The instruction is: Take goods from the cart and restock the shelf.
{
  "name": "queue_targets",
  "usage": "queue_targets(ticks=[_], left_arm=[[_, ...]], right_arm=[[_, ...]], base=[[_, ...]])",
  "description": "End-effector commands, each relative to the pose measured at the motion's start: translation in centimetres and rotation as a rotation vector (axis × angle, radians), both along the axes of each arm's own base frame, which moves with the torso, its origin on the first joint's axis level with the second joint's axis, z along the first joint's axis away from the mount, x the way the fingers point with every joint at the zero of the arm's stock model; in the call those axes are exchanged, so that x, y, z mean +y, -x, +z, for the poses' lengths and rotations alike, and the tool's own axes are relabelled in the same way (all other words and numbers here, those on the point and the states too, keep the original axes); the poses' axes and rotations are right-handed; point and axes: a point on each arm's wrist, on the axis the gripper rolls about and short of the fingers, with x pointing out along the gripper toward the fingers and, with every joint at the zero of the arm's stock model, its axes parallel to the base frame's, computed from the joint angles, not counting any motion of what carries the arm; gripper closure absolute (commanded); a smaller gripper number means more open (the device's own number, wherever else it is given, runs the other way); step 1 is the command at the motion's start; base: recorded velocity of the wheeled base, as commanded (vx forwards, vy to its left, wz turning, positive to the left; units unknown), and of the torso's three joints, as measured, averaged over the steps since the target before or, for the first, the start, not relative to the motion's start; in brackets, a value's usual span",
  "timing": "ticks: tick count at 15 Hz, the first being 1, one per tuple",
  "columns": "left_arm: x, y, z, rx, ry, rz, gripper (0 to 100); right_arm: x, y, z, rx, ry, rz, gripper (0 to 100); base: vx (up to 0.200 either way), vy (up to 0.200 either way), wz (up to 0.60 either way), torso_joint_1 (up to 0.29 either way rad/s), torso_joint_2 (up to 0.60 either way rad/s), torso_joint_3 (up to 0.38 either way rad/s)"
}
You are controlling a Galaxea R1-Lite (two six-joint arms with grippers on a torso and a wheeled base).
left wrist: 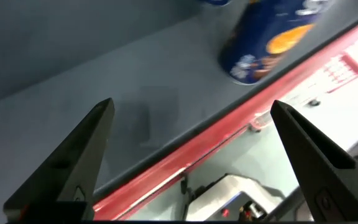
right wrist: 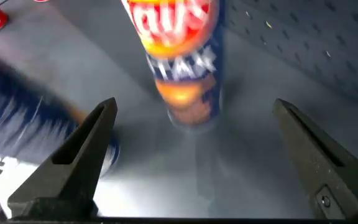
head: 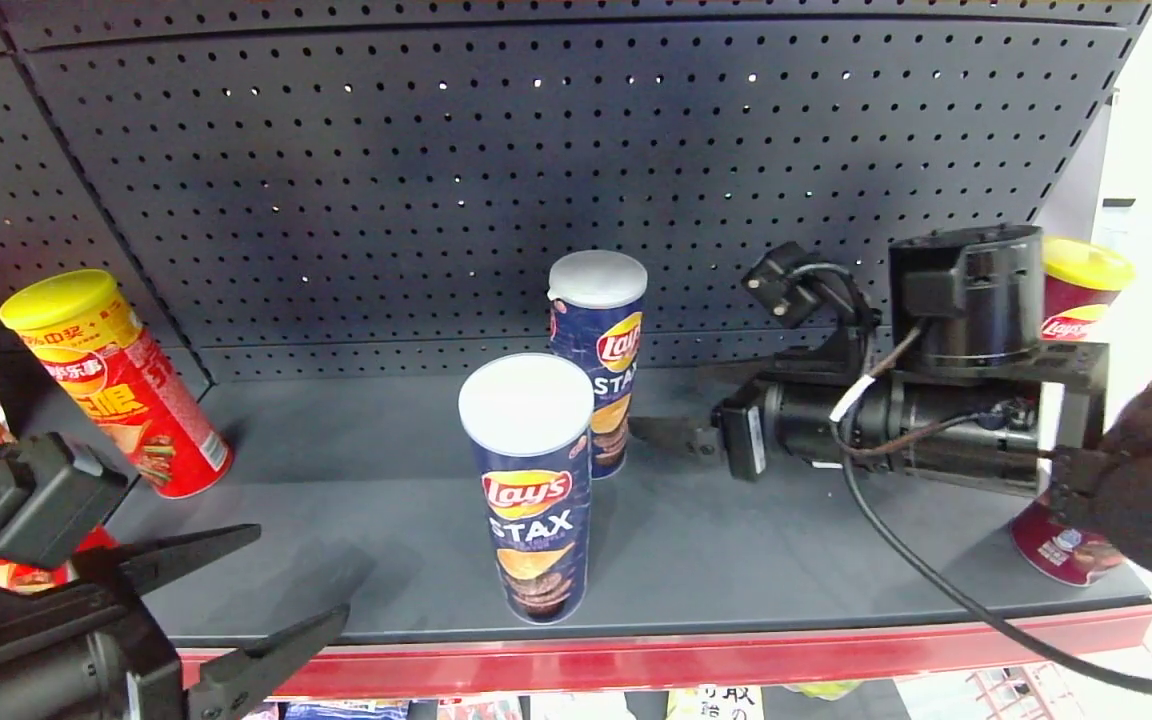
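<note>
From the head view, two blue cans stand upright on the shelf (head: 736, 540). The front can (head: 528, 490) is ahead of the spread left gripper (head: 286, 585), and the back can (head: 598, 350) is just beyond the right gripper (head: 674, 432).

In the left wrist view, the fingers gape empty over the red edge (left wrist: 185, 158), with the front can (left wrist: 260, 50) ahead.

In the right wrist view, the fingers are wide apart and empty, with the back can (right wrist: 185, 68) ahead, untouched.
</note>
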Motion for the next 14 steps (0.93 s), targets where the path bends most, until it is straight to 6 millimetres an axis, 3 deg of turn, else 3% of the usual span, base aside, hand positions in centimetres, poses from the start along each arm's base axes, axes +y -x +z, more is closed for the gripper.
queue_targets(ticks=[1, 2, 3, 5, 8, 14], left_arm=[[-0.8, -2.0, -0.9, 0.071, -0.046, 0.023, 0], [-1.4, -2.9, -1.0, 0.085, -0.065, -0.003, 0], [-1.8, -3.3, -1.0, 0.087, -0.074, -0.019, 0], [-3.3, -4.6, -1.4, 0.118, -0.096, -0.069, 0], [-4.3, -6.1, -2.7, 0.140, -0.171, -0.118, 0], [-7.0, -8.8, -3.3, 0.135, -0.216, -0.186, 0]], right_arm=[[-3.3, 4.0, 1.3, -0.028, -0.032, -0.026, 0], [-5.1, 6.7, 1.6, -0.052, -0.049, -0.026, 0], [-5.9, 7.8, 1.7, -0.064, -0.058, -0.024, 0], [-9.0, 12.4, 1.1, -0.113, -0.085, -0.018, 0], [-11.7, 16.1, 0.7, -0.196, -0.127, -0.030, 0], [-13.7, 17.9, 1.2, -0.271, -0.165, -0.134, 0]], base=[[0.000, 0.000, 0.00, 0.000, 0.00, 0.000], [0.000, 0.000, 0.00, 0.000, 0.00, 0.000], [0.000, 0.000, 0.00, 0.000, 0.00, 0.000], [0.000, 0.000, 0.00, 0.000, 0.00, 0.000], [0.000, 0.000, 0.00, 0.000, 0.00, 0.000], [0.000, 0.000, 0.00, 0.000, 0.00, 0.000]])
